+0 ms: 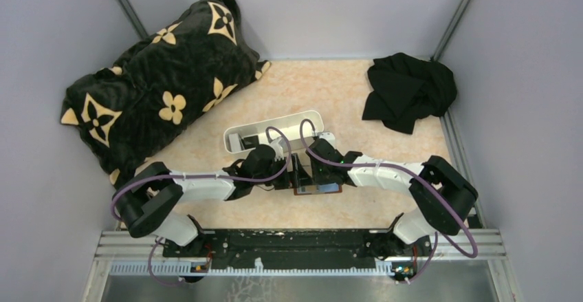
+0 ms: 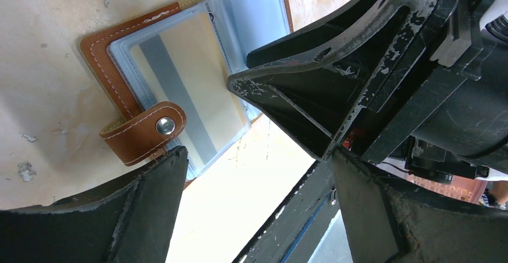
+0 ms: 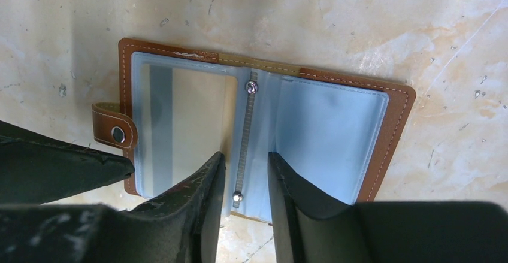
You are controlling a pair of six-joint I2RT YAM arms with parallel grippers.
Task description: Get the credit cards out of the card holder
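Right wrist view: we are finding one credit card (image 3: 186, 125), pale with a grey stripe, sitting inside the clear left pocket of the card holder (image 3: 329, 131). The right pocket is showing no card that we can make out. The card holder is lying open and flat on the table (image 3: 371, 17). In the top external view it is lying toward the near centre, just on the near side of the white tray (image 1: 313, 117). The card's long axis is running parallel to the metal spine bar (image 3: 244, 137), across the holder's opened length. The snap strap (image 3: 114, 132) is marking the outer edge of the card-bearing half.

We are reading the right gripper (image 3: 245, 158) as poised over the spine, its fingers set narrow with a slim gap and nothing clamped between them. Whether the tips are pressing on the holder we cannot tell. We are reading the left gripper (image 2: 257, 152) as sitting just beside the strap edge, fingers spread wide and empty, with the card lying directly ahead of them.

We are judging the left gripper to be the nearer to the card, and the right gripper to be placed for pinning the holder. The coming move is depending on the pocket mouth. We cannot tell which edge is open, so we are treating the pull direction as unconfirmed.
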